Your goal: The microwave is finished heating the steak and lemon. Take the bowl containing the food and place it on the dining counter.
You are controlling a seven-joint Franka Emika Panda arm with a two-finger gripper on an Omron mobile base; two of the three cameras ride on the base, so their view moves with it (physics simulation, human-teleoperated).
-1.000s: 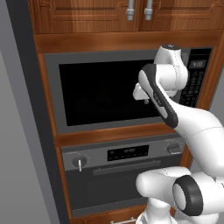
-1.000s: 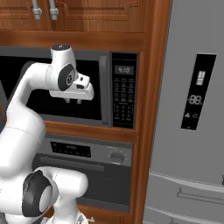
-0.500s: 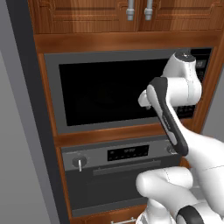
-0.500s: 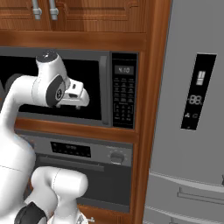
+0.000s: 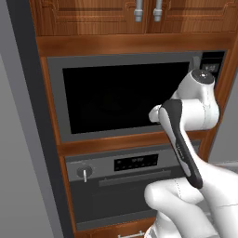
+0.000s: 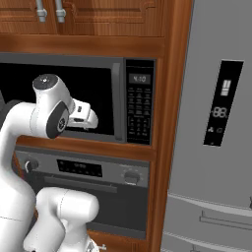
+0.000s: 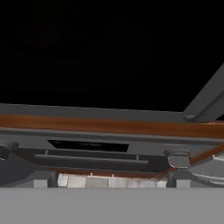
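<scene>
A: Figure. A built-in wall of wood-brown cabinetry is shown, with the microwave (image 5: pixel 125 100) set above a knobbed oven (image 5: pixel 125 186) and a grey refrigerator (image 6: pixel 216 123) at the right. Where is the task's thing located?

B: The bowl, with steak and lemon, cannot be seen; it is judged to be shut behind the microwave's black glass door (image 6: pixel 74 98), which appears closed in both base views. The button panel (image 6: pixel 138 109) is seen lit at the door's right. The dining counter is outside these pictures.

A: How is the hand disposed?

B: The gripper (image 6: pixel 88 118) is held just in front of the door's lower right part. The fingers themselves are not resolved; the jaws are taken to be spread wide, with nothing held. In the hand view, dark glass is faced above the wooden rail (image 7: pixel 109 126) and the oven's handle (image 7: pixel 92 159).

A: How is the bowl expected to handle?

B: It is judged stiff and fairly light, being wood-like, though shallow and wide, so loose contents, the round lemon especially, could roll if it is tipped. A pinch on the rim, with the bowl kept level, is advised once the door is opened.
</scene>
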